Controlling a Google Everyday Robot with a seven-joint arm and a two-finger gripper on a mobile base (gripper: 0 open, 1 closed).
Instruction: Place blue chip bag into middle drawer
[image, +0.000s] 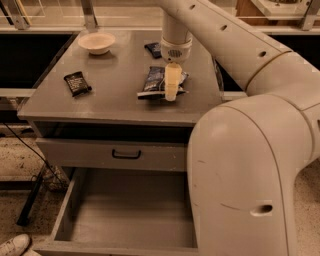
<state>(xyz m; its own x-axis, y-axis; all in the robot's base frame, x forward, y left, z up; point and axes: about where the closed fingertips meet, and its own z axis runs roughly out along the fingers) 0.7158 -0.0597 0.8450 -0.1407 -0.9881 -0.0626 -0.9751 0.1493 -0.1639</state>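
Observation:
The blue chip bag (156, 82) lies flat on the grey cabinet top (115, 95), right of centre. My gripper (171, 90) hangs straight down from the arm and is right over the bag's right half, at or just above its surface. It hides part of the bag. The middle drawer (125, 215) is pulled out wide open below the cabinet front, and its flat grey floor is bare.
A white bowl (96, 42) stands at the back left of the top. A small black packet (77, 83) lies at the left and a small dark-blue wrapper (154, 48) behind the bag. A shut drawer front with a black handle (126, 154) sits above the open drawer. My arm's bulk (240, 175) covers the drawer's right side.

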